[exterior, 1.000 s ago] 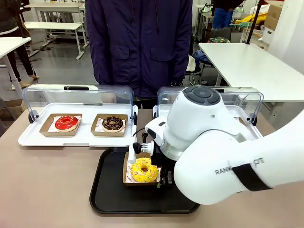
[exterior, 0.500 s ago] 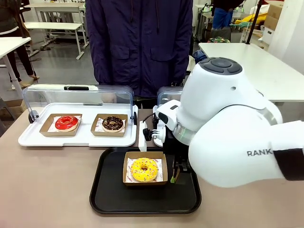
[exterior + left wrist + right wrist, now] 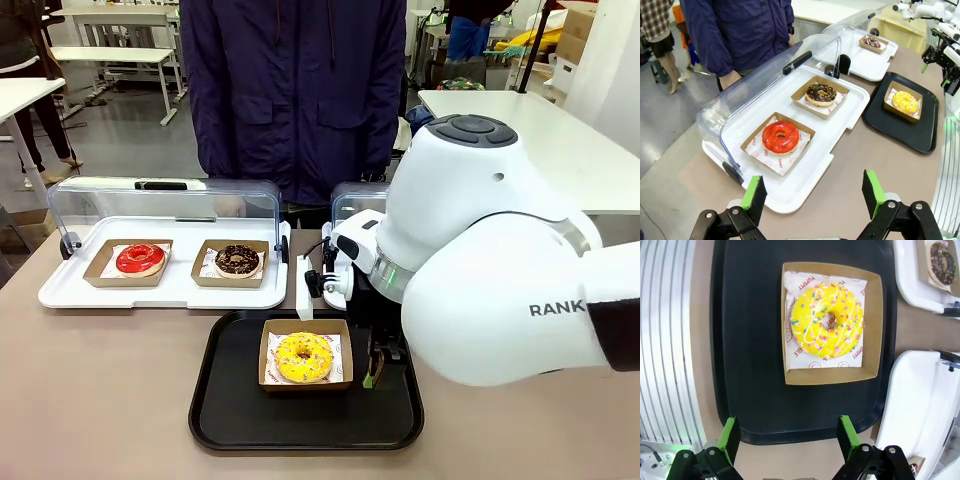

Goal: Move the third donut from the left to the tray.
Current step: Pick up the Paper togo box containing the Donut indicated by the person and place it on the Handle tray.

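The yellow donut [image 3: 304, 357] sits in its cardboard box [image 3: 268, 365] on the black tray [image 3: 230, 410], centred left to right and nearer its far edge, at the table's near side in front of the person [image 3: 295, 90]. The right gripper [image 3: 787, 437] is released, its green pads spread wide above the tray's right rim, apart from the box. The left gripper [image 3: 814, 194] also stands open and empty, over the table's left end near the white tray [image 3: 60, 292] that holds the red donut [image 3: 139, 258] and the chocolate donut [image 3: 237, 259].

With the donut delivered, what remains, by the look of it, is a clean retreat: lift straight up and away, fingers kept wide so neither clips the box wall or nudges the tray.

A second ago the right gripper was down at the box, which lay square on the tray with the arm's bulk over it. Now the box still lies square and untouched, and the arm has pulled up and off to the right.
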Controlling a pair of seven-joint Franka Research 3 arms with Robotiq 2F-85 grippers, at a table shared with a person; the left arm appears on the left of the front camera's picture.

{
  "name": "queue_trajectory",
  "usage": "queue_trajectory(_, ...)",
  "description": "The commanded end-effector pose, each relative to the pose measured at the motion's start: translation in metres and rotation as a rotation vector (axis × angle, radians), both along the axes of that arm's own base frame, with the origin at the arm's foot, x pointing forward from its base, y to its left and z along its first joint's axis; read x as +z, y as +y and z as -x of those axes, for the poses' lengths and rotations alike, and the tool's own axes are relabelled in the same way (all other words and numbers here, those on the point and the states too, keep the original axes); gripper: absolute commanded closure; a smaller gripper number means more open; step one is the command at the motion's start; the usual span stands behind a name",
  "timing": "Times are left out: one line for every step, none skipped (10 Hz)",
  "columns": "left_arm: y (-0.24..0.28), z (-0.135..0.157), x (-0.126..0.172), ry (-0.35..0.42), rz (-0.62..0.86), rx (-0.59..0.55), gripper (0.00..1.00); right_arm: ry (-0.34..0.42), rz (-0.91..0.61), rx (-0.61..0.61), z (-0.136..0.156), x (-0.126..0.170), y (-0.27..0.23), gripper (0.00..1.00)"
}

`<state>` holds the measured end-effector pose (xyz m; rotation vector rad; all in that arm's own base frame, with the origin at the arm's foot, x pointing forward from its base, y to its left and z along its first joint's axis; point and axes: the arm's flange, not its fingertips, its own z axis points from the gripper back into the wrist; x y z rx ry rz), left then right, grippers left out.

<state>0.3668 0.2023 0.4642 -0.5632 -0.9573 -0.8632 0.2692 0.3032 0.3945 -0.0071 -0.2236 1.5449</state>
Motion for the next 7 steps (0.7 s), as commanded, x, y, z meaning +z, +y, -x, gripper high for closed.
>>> queue_trajectory(-0.0005, 0.0010, 0.0013, -0.006, 0.000, -0.011, 0.00, -0.028, 0.004, -0.024, -0.0012, -0.0015, 0.0030, 0.00)
queue_trajectory(-0.0005, 0.0010, 0.0013, -0.006, 0.000, -0.011, 0.00, -0.028, 0.004, -0.024, -0.0012, -0.0015, 0.0030, 0.00)
queue_trajectory(-0.0005, 0.0010, 0.0013, -0.006, 0.000, -0.011, 0.00, -0.028, 0.004, -0.024, -0.0012, -0.0015, 0.0030, 0.00)
queue_trajectory(-0.0005, 0.0010, 0.0013, -0.006, 0.000, -0.011, 0.00, -0.028, 0.004, -0.024, -0.0012, -0.0015, 0.0030, 0.00)
queue_trajectory(-0.0005, 0.0010, 0.0013, -0.006, 0.000, -0.011, 0.00, -0.028, 0.004, -0.024, -0.0012, -0.0015, 0.0030, 0.00)
queue_trajectory(-0.0005, 0.0010, 0.0013, -0.006, 0.000, -0.011, 0.00, -0.028, 0.004, -0.024, -0.0012, -0.0015, 0.0030, 0.00)
queue_trajectory(-0.0005, 0.0010, 0.0013, -0.006, 0.000, -0.011, 0.00, -0.028, 0.004, -0.024, -0.0012, -0.0015, 0.0030, 0.00)
